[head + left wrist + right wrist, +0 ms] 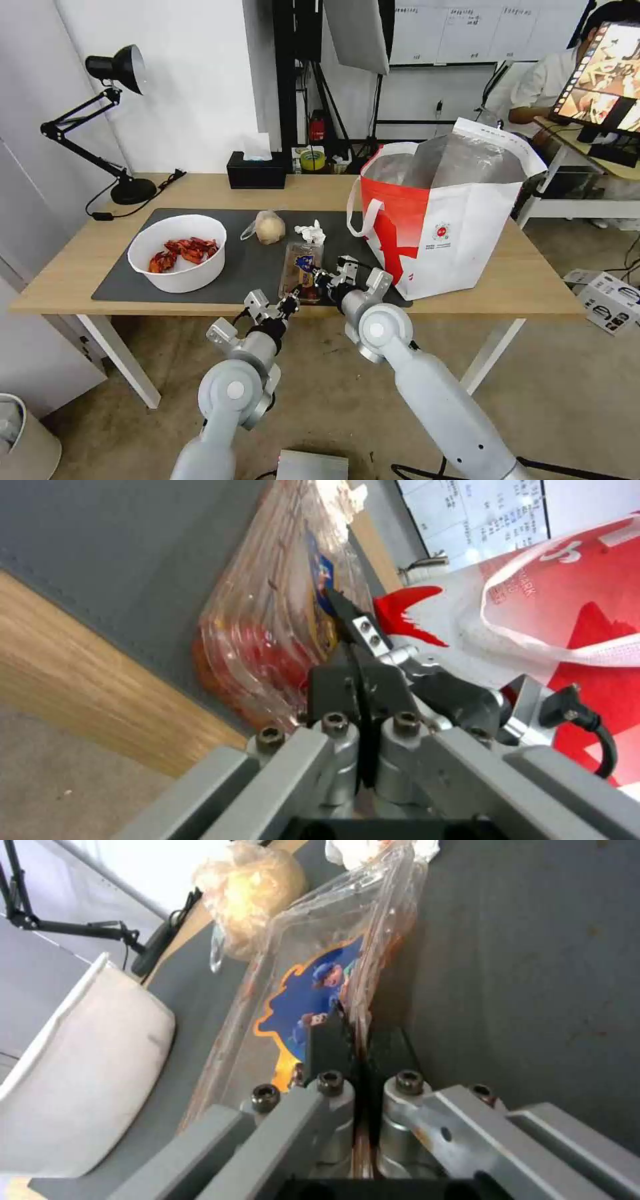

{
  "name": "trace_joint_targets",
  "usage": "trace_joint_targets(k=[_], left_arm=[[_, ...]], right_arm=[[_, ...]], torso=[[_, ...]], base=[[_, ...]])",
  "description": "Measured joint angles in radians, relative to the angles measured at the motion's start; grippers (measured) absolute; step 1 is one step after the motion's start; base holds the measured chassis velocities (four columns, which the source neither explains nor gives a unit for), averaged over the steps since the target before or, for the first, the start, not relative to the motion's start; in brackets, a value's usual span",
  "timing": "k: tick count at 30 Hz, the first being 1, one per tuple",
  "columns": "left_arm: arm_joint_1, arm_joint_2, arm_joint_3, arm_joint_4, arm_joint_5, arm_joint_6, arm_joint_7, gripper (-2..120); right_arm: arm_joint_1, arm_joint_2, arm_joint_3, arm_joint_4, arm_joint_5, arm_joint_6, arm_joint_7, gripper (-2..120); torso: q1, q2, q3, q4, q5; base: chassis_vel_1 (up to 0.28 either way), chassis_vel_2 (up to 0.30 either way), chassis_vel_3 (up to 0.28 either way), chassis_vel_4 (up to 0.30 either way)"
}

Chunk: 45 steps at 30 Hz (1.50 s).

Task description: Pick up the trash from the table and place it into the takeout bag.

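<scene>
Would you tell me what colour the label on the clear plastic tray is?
Mostly blue with an orange edge, on the clear plastic tray; clearest in the right wrist view.

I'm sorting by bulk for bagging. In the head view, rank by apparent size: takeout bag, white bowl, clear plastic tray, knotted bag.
1. takeout bag
2. white bowl
3. clear plastic tray
4. knotted bag
The tray is partly hidden by grippers, so its rank over the knotted bag is unsure.
</scene>
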Motion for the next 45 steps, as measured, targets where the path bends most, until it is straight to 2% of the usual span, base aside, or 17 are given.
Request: trace_joint_targets(k=[3,6,8,10,12,14,19,20,22,24,25,28,32,34,36,40,45], left_arm=[[0.005,0.004,0.000,-0.008,0.005,0.000,0.002,5],[0.022,0.022,-0.011,-0.023,0.037,0.000,0.035,21],[0.026,0.025,-0.014,-0.027,0.043,-0.001,0.039,23],[0.041,0.042,-0.029,-0.047,0.067,-0.003,0.058,34],[0.046,0.048,-0.034,-0.052,0.078,-0.007,0.068,37],[0.064,0.070,-0.052,-0.065,0.135,-0.029,0.108,50],[0.090,0.093,-0.086,-0.098,0.175,-0.036,0.144,64],[0.107,0.103,-0.105,-0.119,0.199,-0.039,0.161,72],[0.115,0.108,-0.114,-0.126,0.220,-0.045,0.173,75],[0.144,0.124,-0.143,-0.138,0.297,-0.066,0.222,85],[0.144,0.124,-0.143,-0.138,0.297,-0.066,0.222,85],[0.178,0.144,-0.185,-0.157,0.397,-0.102,0.269,98],[0.199,0.152,-0.210,-0.157,0.463,-0.127,0.304,99],[0.237,0.165,-0.254,-0.139,0.584,-0.183,0.360,100],[0.261,0.168,-0.275,-0.130,0.639,-0.215,0.382,100],[0.293,0.164,-0.291,-0.114,0.705,-0.257,0.404,100],[0.337,0.149,-0.312,-0.059,0.840,-0.355,0.440,100]], right_arm=[[-0.002,0.000,0.001,0.001,-0.001,0.000,0.000,0],[-0.003,-0.002,0.003,0.002,-0.005,0.001,0.001,0],[-0.004,-0.002,0.003,0.002,-0.007,0.001,0.001,0],[-0.006,-0.002,0.005,0.002,-0.013,0.001,0.001,0],[-0.007,-0.003,0.005,0.003,-0.014,0.002,0.001,0],[-0.010,-0.003,0.006,0.004,-0.017,0.002,0.001,0],[-0.012,-0.002,0.007,0.006,-0.018,0.002,0.002,0],[-0.013,-0.001,0.009,0.007,-0.019,0.002,0.002,0],[-0.014,0.000,0.011,0.007,-0.019,0.002,0.003,0],[-0.017,0.001,0.016,0.014,-0.019,0.002,0.006,0],[-0.017,0.001,0.016,0.014,-0.019,0.002,0.006,0],[-0.017,0.000,0.025,0.031,-0.017,0.001,0.013,0],[-0.015,-0.001,0.030,0.047,-0.015,0.001,0.015,0],[-0.015,-0.005,0.040,0.073,-0.004,0.001,0.020,0],[-0.016,-0.007,0.047,0.092,0.007,0.001,0.026,0],[-0.020,-0.007,0.057,0.122,0.017,0.001,0.034,0],[-0.023,0.001,0.077,0.186,0.056,0.000,0.064,0]], torso=[[0.000,0.000,0.000,0.0000,0.0000],[0.000,0.000,0.000,0.0001,0.0000],[0.000,0.000,0.000,0.0001,0.0000],[0.000,0.000,0.000,0.0001,0.0000],[0.000,0.000,0.000,0.0002,0.0000],[0.000,0.000,0.000,0.0001,-0.0001],[0.000,0.000,0.000,0.0001,-0.0002],[0.000,0.000,0.000,0.0001,-0.0001],[0.000,0.000,0.000,0.0001,-0.0001],[0.000,0.000,0.000,0.0001,-0.0002],[0.000,0.000,0.000,0.0001,-0.0002],[0.000,0.000,0.000,-0.0002,-0.0002],[0.000,0.000,0.000,-0.0002,-0.0002],[0.000,0.000,0.000,0.0000,-0.0001],[0.000,0.000,0.000,-0.0001,-0.0001],[0.000,0.000,0.000,-0.0001,-0.0001],[0.000,0.000,0.000,-0.0001,-0.0001]], base=[[0.000,0.000,0.000,0.000],[0.000,0.000,0.000,0.000],[0.000,0.000,0.000,0.000],[0.000,0.000,0.000,0.000],[0.000,0.000,0.000,0.000],[0.000,0.000,0.000,0.000],[0.000,0.000,0.000,0.000],[0.000,0.000,0.000,0.000],[0.000,0.000,0.000,0.000],[0.000,0.000,0.000,0.000],[0.000,0.000,0.000,0.000],[0.000,0.000,0.000,0.000],[0.000,0.000,0.000,0.000],[0.000,0.000,0.000,0.000],[0.000,0.000,0.000,0.000],[0.000,0.000,0.000,0.000],[0.000,0.000,0.000,0.000]])
